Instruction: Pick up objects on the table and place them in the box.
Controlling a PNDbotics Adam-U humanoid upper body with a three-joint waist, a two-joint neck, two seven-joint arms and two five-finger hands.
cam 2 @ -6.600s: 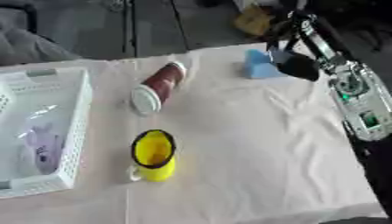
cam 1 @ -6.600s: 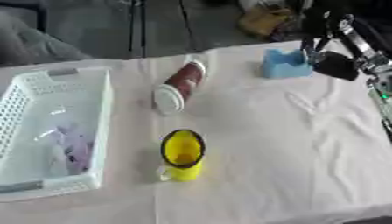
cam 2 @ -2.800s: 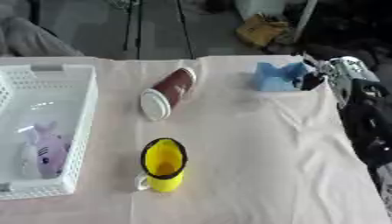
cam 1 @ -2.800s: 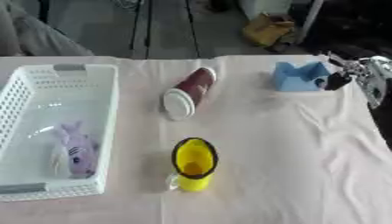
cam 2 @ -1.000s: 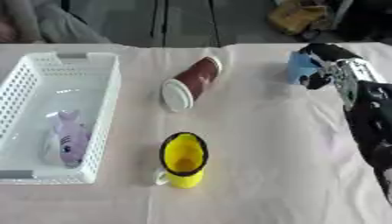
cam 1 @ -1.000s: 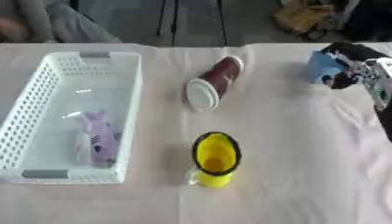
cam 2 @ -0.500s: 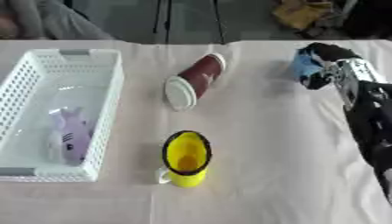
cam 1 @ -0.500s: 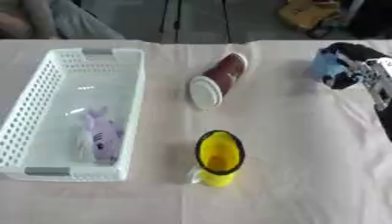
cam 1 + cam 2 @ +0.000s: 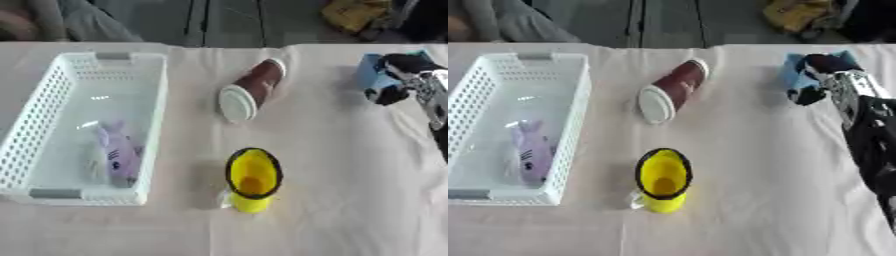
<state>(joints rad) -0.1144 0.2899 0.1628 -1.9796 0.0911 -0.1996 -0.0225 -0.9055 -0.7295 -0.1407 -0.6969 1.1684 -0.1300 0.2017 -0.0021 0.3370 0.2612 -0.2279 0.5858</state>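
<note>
A blue block sits at the far right of the table. My right hand comes in from the right, its dark fingers curled over the block's top and the thumb against its front. A brown paper cup with a white lid lies on its side at the middle back. Nearer the front stands a yellow mug, upright. A purple soft toy lies inside the white basket on the left. My left hand shows in no view.
A cream cloth with creases covers the table. My right forearm runs along the right edge. The table's far edge lies just behind the basket and the blue block, with dark floor and stand legs beyond.
The whole picture has slid a little, so the camera has moved. My right hand has come down to the blue block; cup, mug, basket and toy lie as before.
</note>
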